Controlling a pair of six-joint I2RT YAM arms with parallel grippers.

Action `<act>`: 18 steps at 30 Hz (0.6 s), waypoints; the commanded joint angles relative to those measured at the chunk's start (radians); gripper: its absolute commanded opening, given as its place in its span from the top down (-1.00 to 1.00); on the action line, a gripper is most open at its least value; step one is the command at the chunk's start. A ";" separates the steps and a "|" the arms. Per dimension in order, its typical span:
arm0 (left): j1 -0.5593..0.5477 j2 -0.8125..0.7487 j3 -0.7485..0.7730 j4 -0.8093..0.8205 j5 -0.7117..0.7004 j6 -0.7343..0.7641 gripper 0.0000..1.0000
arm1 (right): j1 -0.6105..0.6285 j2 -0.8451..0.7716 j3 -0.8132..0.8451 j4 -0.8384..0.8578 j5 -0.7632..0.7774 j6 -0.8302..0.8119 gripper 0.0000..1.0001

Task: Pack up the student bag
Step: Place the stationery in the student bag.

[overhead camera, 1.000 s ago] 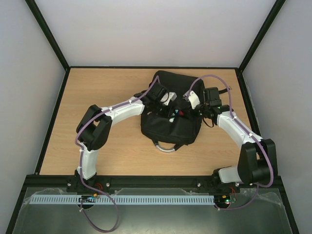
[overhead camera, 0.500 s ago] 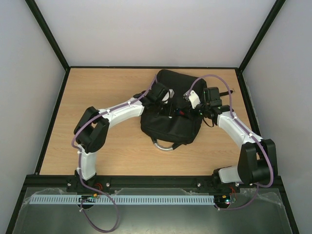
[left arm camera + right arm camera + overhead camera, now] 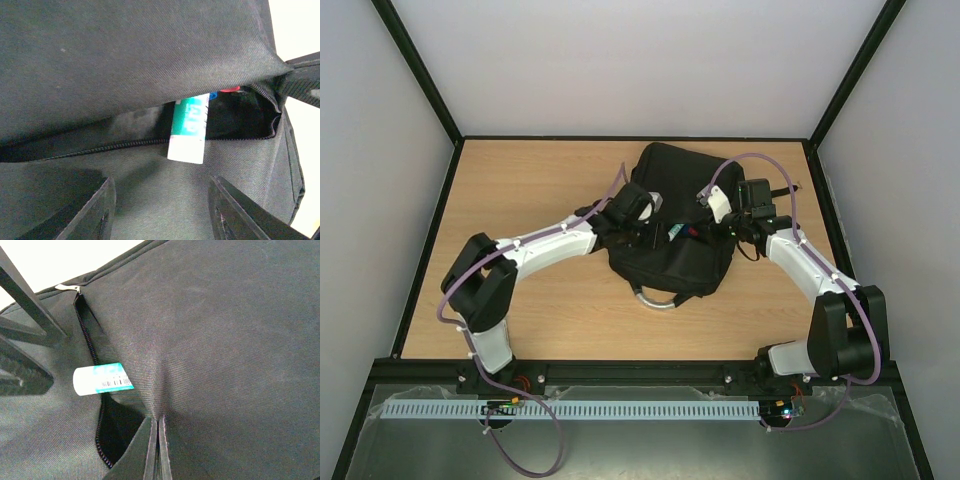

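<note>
One student bag (image 3: 672, 265) was matt black cloth in a fine twill weave. Tube (image 3: 188, 135) was smooth white-and-teal plastic, faintly glossy. Tabletop (image 3: 520, 185) was pale wood-grain, smooth.

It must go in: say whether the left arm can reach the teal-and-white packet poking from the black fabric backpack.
Probably yes: the open left gripper faces the packet, nothing between; the right gripper pinches the backpack.

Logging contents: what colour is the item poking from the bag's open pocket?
Teal and white item; clearest in left wrist view.
</note>
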 commanded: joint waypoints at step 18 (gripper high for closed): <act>-0.017 0.216 0.225 0.111 -0.069 0.003 0.84 | -0.021 -0.002 -0.002 -0.037 -0.035 0.006 0.98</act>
